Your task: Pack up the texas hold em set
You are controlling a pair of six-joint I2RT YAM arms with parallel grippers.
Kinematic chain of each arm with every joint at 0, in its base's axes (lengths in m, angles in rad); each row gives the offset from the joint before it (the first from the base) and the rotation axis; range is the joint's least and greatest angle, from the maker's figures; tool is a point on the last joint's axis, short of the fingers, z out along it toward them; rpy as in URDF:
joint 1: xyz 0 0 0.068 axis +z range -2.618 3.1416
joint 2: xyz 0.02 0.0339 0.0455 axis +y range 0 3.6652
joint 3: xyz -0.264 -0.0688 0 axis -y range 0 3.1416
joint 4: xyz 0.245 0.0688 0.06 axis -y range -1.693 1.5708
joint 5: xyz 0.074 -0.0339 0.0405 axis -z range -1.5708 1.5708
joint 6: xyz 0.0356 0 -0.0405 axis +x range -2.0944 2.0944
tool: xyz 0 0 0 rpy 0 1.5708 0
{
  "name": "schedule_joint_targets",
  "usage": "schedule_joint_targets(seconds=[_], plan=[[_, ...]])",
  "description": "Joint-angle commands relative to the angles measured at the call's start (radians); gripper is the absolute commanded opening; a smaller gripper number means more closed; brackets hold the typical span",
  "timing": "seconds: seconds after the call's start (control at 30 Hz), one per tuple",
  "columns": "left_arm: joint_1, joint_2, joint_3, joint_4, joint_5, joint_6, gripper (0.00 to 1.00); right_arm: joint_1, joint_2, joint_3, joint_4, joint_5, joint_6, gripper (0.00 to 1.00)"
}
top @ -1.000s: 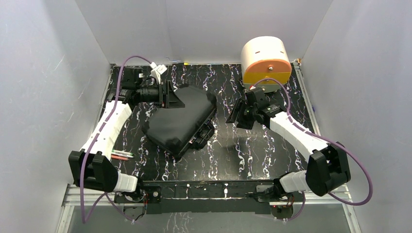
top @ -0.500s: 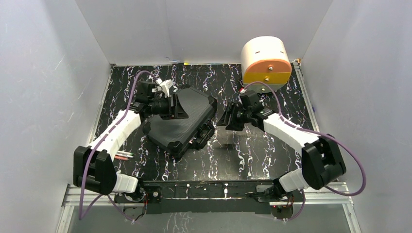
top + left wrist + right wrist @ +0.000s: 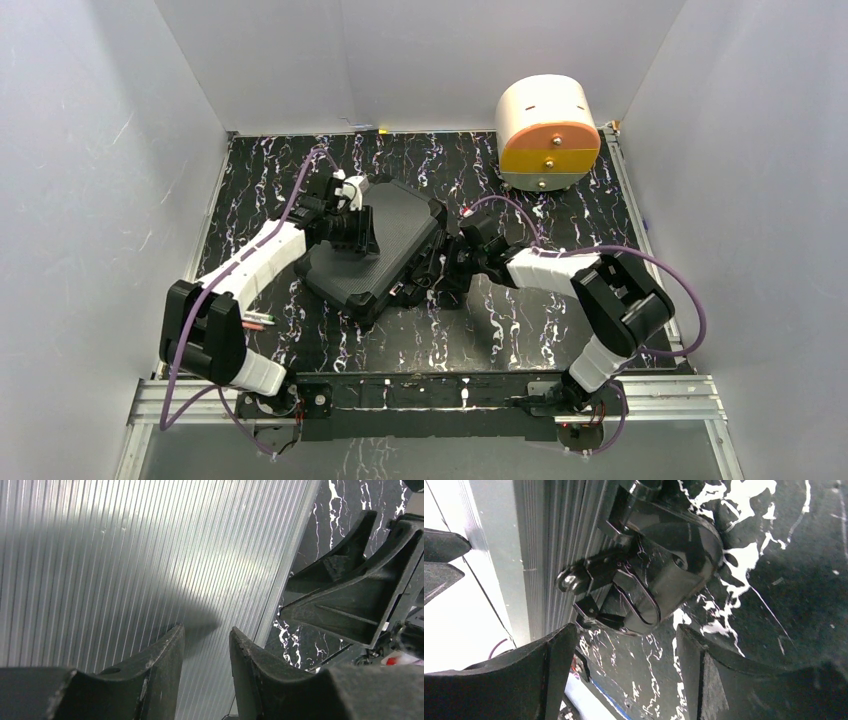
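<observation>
Left gripper [image 3: 357, 232] is hanging over the far-left part of the black case [image 3: 400, 235], its two fingers [image 3: 165, 650] standing a narrow gap apart close above the ribbed lid [image 3: 125, 555] and holding nothing between them, though whether they are touching it cannot be told. Right gripper [image 3: 447, 268] is reaching in from the right and sitting at the case's right-hand edge, its jaws spread wide and empty, with the case's black carrying handle lying just ahead of the gap between them; whether the case is fastened is not showing clearly. The case is lying with its lid facing up, turned at a slant, on the black marbled table [image 3: 520, 330], left of the middle and between the two arms. In the left wrist view the dark fingers [image 3: 350, 605] of the right gripper are showing past the lid's edge. A white-and-orange drawer box [image 3: 547, 135] is standing at the far right of the table, well apart from the case, and two pens [image 3: 255, 320], red and green, are lying beside the left arm near the table's left edge
</observation>
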Motion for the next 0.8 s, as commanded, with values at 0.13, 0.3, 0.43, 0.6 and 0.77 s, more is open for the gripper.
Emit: schedule_joint_targets(seconds=[0.13, 0.3, 0.43, 0.6, 0.77], plan=[[-0.054, 0.115, -0.02, -0.13, -0.135, 0.011, 0.37, 0.022, 0.032, -0.008, 0.231, -0.026, 0.05, 0.82], [-0.061, 0.122, -0.013, -0.125, -0.134, 0.014, 0.37, 0.025, 0.027, -0.017, 0.311, -0.056, 0.084, 0.84], [-0.061, 0.118, -0.019, -0.113, -0.124, 0.016, 0.37, 0.026, 0.022, -0.001, 0.321, -0.051, 0.072, 0.84], [-0.061, 0.122, -0.021, -0.111, -0.12, 0.017, 0.37, 0.026, 0.05, 0.02, 0.349, -0.065, 0.072, 0.82], [-0.061, 0.121, -0.028, -0.107, -0.116, 0.018, 0.37, 0.027, 0.089, 0.037, 0.403, -0.091, 0.095, 0.79]])
